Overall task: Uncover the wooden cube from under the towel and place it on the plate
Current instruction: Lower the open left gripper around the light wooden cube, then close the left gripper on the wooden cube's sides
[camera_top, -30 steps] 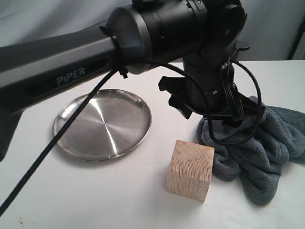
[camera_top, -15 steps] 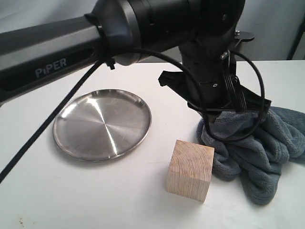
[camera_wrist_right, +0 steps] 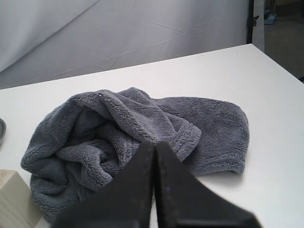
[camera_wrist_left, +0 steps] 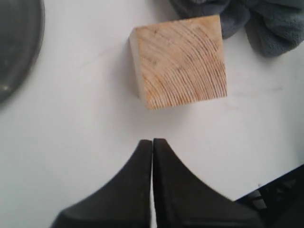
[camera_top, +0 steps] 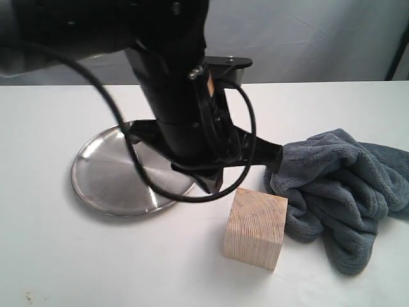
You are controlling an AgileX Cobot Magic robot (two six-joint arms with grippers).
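Note:
The wooden cube (camera_top: 255, 227) stands bare on the white table, its striped grain showing, with the crumpled grey-blue towel (camera_top: 339, 192) touching its right side. The steel plate (camera_top: 108, 185) lies to its left, empty. My left gripper (camera_top: 214, 184) hangs shut just above and left of the cube, between cube and plate. In the left wrist view the shut gripper (camera_wrist_left: 152, 142) sits a little short of the cube (camera_wrist_left: 180, 66), holding nothing. My right gripper (camera_wrist_right: 154, 144) is shut and empty, facing the towel (camera_wrist_right: 133, 128); the cube's corner (camera_wrist_right: 12, 199) shows beside it.
The left arm's black body and looping cable (camera_top: 185, 115) stand over the plate's right rim. The towel's edge (camera_wrist_left: 266, 23) and the plate's rim (camera_wrist_left: 14, 47) show in the left wrist view. A grey backdrop (camera_top: 307, 38) closes the back of the table.
The left arm has swung left, from over the towel to above the gap between plate and cube. Cube, towel and plate have stayed put.

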